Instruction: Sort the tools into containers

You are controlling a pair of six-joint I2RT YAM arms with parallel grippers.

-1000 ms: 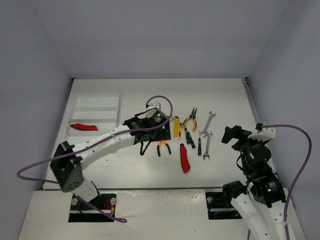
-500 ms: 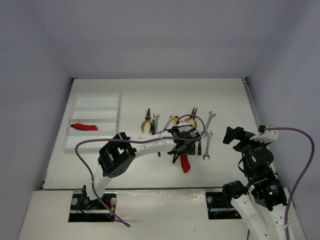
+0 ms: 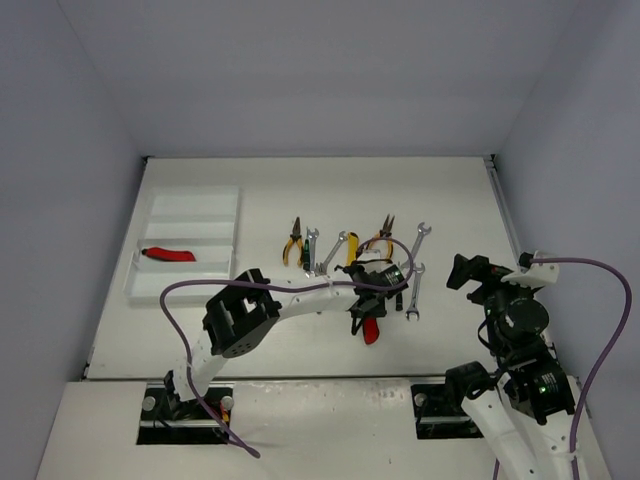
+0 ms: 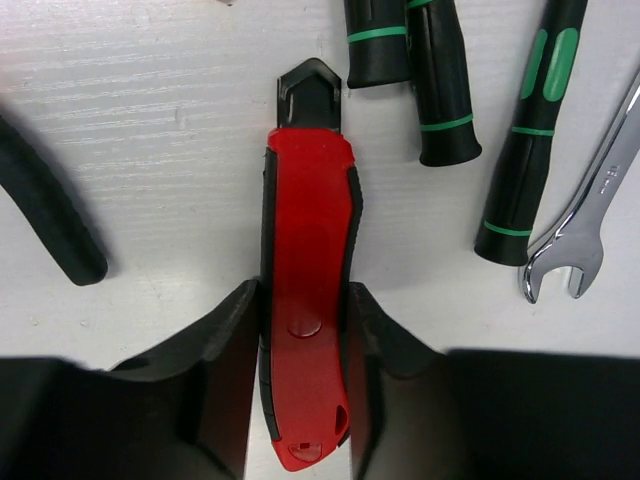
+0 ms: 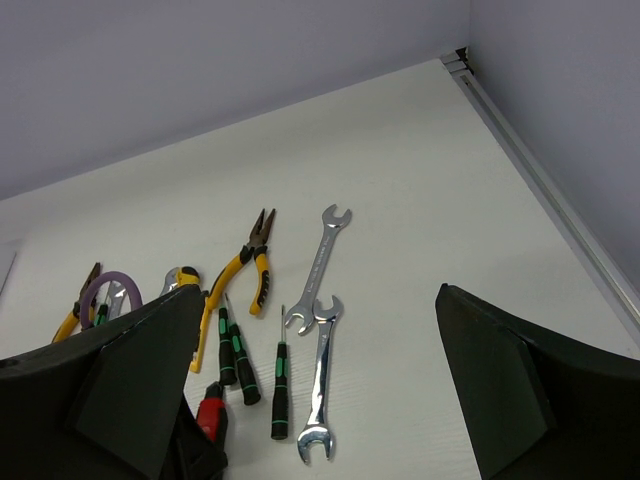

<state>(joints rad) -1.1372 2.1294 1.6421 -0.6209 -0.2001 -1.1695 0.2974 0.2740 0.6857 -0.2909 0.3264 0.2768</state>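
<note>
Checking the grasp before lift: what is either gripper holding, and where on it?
Left gripper pinches the red cutter across its handle; right gripper holds nothing.

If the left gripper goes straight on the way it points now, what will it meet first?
Probably the table: the left gripper points down, its fingers closed on the red cutter lying there; depth is unclear.

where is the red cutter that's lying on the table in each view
top external: red cutter right of centre, at the near end of the tool row.
left wrist: red cutter mid-frame, running to the bottom edge.
right wrist: only a red sliver at bottom left.
shared landmark: the nearer silver wrench, just right of it.
</note>
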